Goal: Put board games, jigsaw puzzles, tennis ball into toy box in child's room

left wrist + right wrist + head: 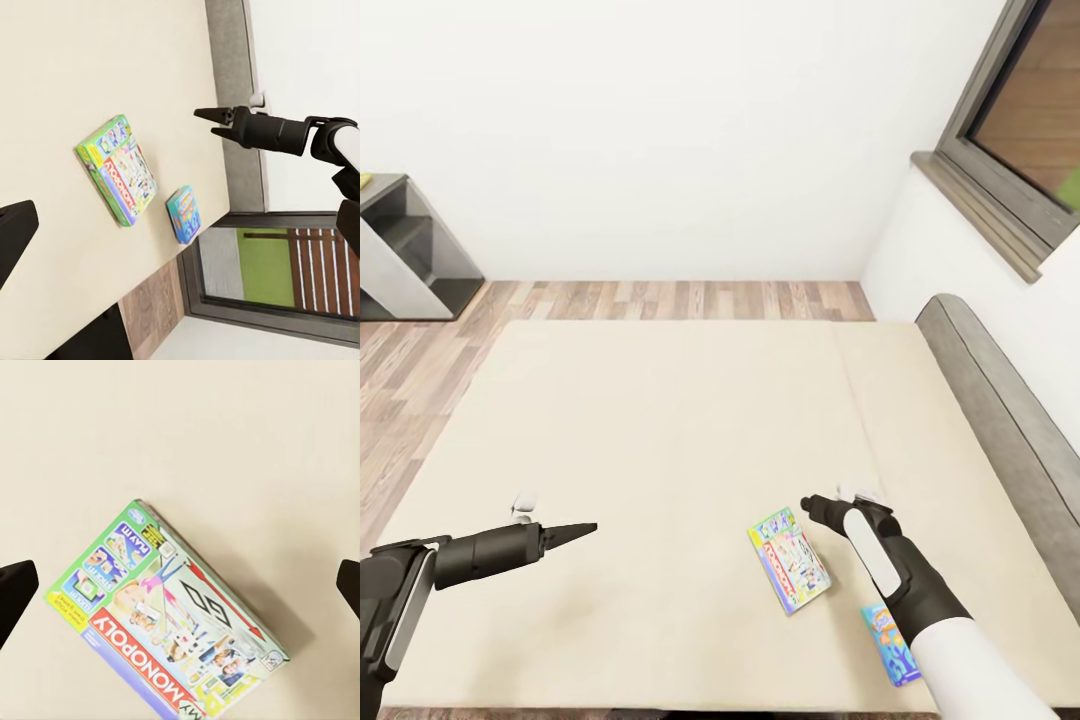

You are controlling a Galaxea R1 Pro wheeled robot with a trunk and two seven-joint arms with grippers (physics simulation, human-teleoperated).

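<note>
Two board games lie on the beige bed [660, 420]. The green-edged board game [788, 558] with a red banner rests near the mattress's front right. It also lies under my right wrist camera [169, 619]. The small blue board game [891, 645] sits closer to the corner, partly behind my right forearm. My right gripper [812, 506] hovers open just right of and above the green-edged box, its fingers [15, 592] spread wide to either side of it. My left gripper [578, 529] hangs open over the bare mattress at the left, holding nothing.
A grey headboard [1000, 410] runs along the bed's right side under a dark-framed window [1015, 140]. A grey shelf unit [405, 250] stands at the far left on the wood-plank floor [660, 298]. A white wall closes the back.
</note>
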